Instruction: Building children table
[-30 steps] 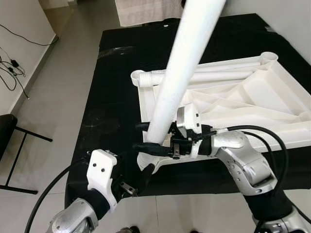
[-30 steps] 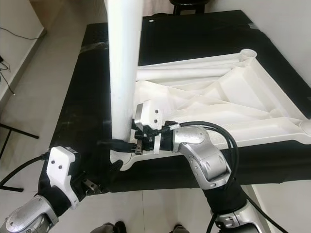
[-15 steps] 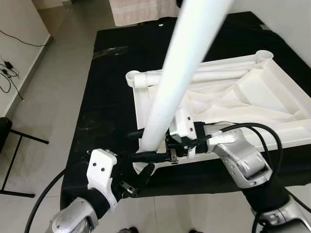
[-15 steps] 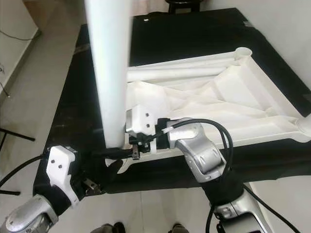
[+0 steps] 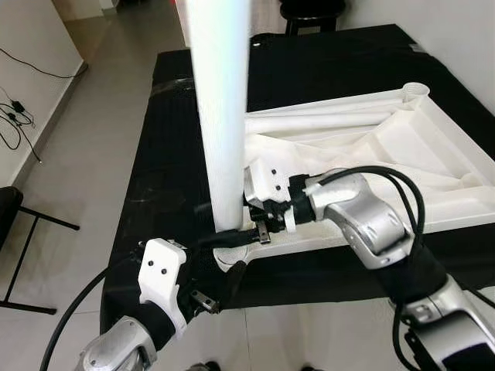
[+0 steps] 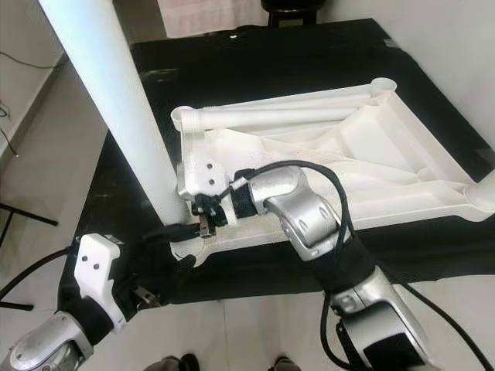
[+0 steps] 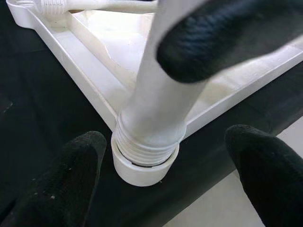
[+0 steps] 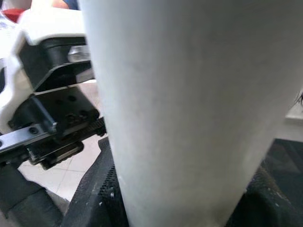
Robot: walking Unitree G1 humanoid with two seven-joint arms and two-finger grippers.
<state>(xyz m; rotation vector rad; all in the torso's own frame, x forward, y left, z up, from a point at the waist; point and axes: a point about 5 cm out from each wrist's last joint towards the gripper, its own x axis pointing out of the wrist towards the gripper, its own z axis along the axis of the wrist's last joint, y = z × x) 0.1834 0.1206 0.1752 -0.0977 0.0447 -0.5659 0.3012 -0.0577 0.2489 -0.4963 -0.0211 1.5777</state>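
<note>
A white plastic table top (image 5: 387, 151) lies upside down on a black cloth (image 5: 170, 154). A white table leg (image 5: 220, 116) stands with its threaded end (image 7: 150, 137) in the near corner socket (image 7: 142, 168). My right gripper (image 5: 222, 224) is shut on the leg just above the socket; one of its fingers (image 7: 213, 42) crosses the leg. My left gripper (image 7: 165, 165) is open, low at the cloth's front edge, with a fingertip on either side of the socket and touching nothing. A second leg (image 5: 325, 122) lies inside the table top along its far edge.
The black cloth covers a work table under the table top, with grey tiles around it. A black folding stand (image 5: 19, 224) is at the left, and cables (image 5: 11, 116) run along the left wall. A dark stool (image 5: 309, 11) stands beyond the cloth. The far corner socket (image 5: 415, 90) holds nothing.
The leg has swung from leaning right to nearly upright, its top now to the left. My right arm has reached further left with it. The left gripper has stayed by the socket.
</note>
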